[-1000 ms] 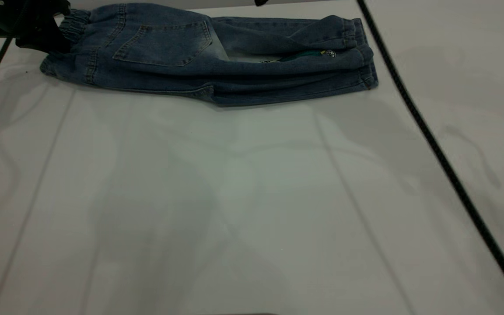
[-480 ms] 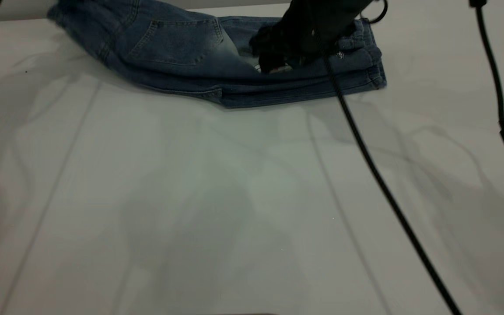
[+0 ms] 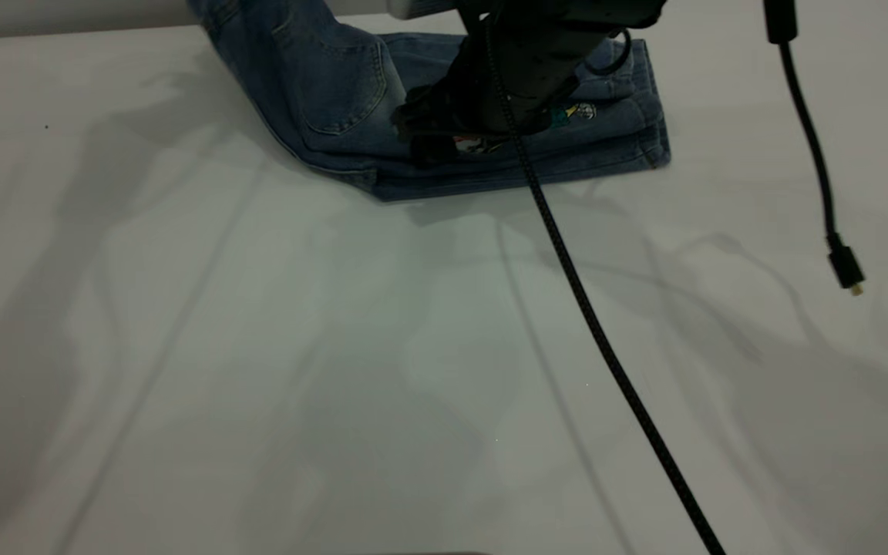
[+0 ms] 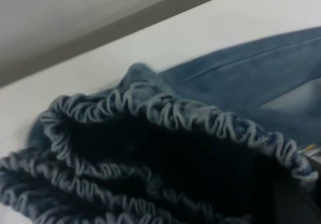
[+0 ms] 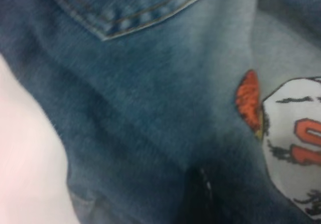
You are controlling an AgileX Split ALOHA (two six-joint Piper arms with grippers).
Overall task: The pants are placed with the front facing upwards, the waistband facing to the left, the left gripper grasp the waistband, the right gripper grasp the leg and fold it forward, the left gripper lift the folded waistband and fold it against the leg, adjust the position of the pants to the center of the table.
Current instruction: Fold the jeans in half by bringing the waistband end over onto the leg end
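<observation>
Left gripper, out of the exterior view, has lifted the gripped waistband [image 4: 165, 113] higher over the pants [image 3: 536, 154]; right gripper [image 3: 432, 139], state unclear, presses the leg for the second fold.

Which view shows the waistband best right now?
Left wrist view. The waistband fills it, ruffled elastic gathers and pale stitching close up, bunched in layers. In the exterior view the lifted end of the pants runs off the top edge, so the band is cut off. The right wrist view shows only denim and a printed patch.
</observation>
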